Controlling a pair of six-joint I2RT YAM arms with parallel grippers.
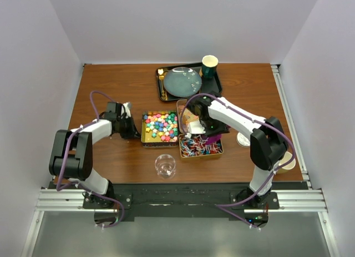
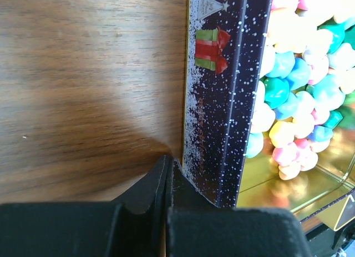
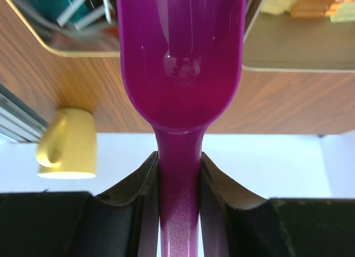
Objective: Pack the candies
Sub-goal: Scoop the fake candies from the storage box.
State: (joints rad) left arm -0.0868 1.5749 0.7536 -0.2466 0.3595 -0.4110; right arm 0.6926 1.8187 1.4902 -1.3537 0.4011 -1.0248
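Left gripper [image 2: 168, 164] fully closed and empty, arm stretched low, tips just beside the Christmas tin [image 2: 213, 112] holding coloured candies [image 1: 161, 125]. Right gripper [image 3: 178, 160] clamps the purple scoop [image 3: 180, 57] handle, elbow bent, near wrapped candies [image 1: 195, 147].

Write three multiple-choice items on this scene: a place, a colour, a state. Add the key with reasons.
1. The glass bowl stands: A on the near side of the tins; B behind the tins; C inside a tin.
2. The scoop in the right claw is: A green; B yellow; C purple.
3. The left claw is: A wide open; B shut, holding nothing; C shut on the scoop.
A, the top view shows it nearer than all three tins. C, the pinched handle is purple. B, its fingers meet with nothing between.
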